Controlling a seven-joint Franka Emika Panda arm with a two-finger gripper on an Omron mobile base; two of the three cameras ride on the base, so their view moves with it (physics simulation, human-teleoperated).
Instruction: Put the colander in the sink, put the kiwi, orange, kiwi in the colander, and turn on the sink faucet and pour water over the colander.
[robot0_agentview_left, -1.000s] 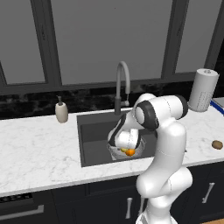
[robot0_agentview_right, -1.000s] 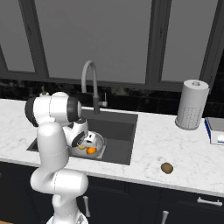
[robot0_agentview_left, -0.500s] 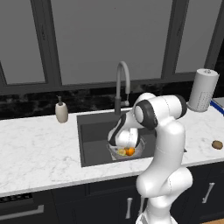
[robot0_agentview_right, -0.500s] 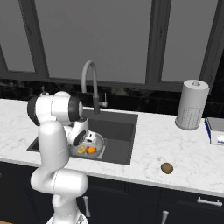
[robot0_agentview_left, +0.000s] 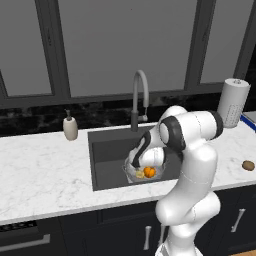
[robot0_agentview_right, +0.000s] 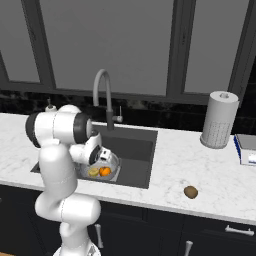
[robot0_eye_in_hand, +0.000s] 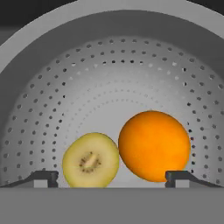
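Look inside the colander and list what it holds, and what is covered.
Inside the colander lie an orange and a cut kiwi, touching side by side. The fruit covers the holes under it; nothing else shows inside.

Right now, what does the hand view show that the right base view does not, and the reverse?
Hand view alone: the colander's holes, the cut kiwi's seeded pale face, and the open pincer at the bottom of the view.
Right base view alone: the faucet, the sink, the paper towel roll, and a whole brown kiwi on the counter.
Both: the orange beside the cut kiwi in the colander.
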